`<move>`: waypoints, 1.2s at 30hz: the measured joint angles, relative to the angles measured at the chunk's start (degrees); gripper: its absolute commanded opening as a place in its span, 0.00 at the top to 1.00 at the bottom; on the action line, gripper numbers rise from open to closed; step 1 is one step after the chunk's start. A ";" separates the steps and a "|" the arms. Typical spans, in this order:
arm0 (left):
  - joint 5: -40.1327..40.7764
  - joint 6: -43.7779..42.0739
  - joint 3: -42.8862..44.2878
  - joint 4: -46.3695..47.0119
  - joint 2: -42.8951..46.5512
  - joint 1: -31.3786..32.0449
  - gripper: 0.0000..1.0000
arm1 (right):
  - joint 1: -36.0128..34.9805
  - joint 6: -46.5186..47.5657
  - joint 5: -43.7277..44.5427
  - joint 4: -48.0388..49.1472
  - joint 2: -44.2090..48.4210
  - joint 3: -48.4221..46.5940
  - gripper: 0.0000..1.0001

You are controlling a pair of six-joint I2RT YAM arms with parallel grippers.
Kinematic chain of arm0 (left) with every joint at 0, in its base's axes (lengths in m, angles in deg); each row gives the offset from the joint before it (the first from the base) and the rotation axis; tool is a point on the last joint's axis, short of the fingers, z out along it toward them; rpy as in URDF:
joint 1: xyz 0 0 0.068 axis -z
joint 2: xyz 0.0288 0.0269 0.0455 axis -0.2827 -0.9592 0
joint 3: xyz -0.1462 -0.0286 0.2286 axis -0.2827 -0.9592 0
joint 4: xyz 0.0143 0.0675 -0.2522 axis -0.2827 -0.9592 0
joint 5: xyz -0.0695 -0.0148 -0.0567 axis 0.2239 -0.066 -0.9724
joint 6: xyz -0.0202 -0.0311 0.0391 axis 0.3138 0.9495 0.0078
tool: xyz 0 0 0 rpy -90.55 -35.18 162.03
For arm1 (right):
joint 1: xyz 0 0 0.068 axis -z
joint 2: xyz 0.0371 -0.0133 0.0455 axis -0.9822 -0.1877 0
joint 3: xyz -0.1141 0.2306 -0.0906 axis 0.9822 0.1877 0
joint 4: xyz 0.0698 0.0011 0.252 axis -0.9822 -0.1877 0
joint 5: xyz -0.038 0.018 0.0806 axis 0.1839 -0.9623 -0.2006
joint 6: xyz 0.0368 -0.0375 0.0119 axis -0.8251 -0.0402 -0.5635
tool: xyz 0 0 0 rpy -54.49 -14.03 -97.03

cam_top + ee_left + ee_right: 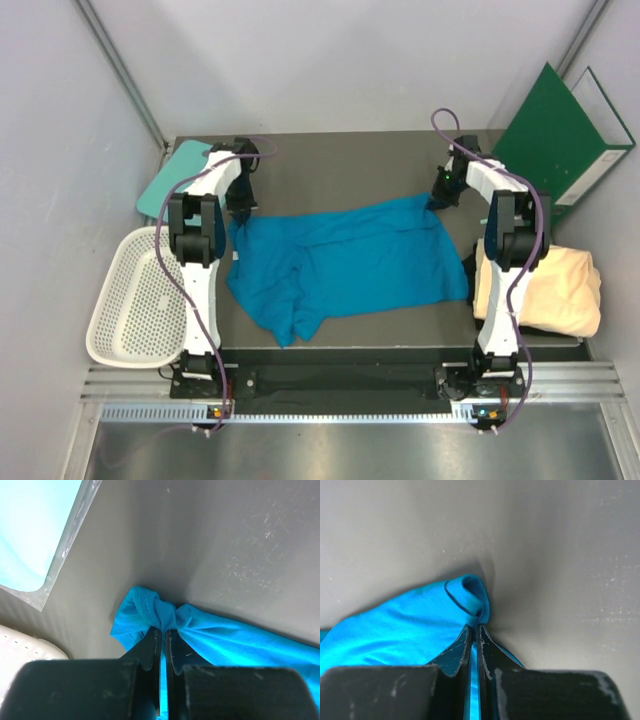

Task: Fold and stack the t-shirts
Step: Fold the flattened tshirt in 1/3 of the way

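The bright blue t-shirt [345, 262] lies spread and rumpled across the middle of the dark table [340, 165]. My left gripper [240, 213] is shut on its far left corner; the left wrist view shows the blue cloth [150, 611] bunched between the fingers. My right gripper [437, 200] is shut on its far right corner; the right wrist view shows a rolled hem of the blue t-shirt [465, 600] pinched at the fingertips. The cream-yellow t-shirt [560, 290] sits as a folded bundle at the right edge of the table, behind the right arm.
A white mesh basket [135, 300] stands on the table at its left edge. A teal board [172, 175] lies at the far left corner, also in the left wrist view [30, 530]. A green folder [560, 140] leans at the far right.
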State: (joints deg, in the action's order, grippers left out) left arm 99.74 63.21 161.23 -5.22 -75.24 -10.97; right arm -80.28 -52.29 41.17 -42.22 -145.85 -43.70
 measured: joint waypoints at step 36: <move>-8.66 4.92 17.94 24.81 -6.23 -1.57 0.01 | 0.52 -6.82 0.57 12.07 -2.99 -5.90 0.01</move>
State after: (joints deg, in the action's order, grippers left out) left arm 91.09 68.13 179.17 19.58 -81.47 -12.54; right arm -79.76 -59.11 41.74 -30.15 -148.84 -49.61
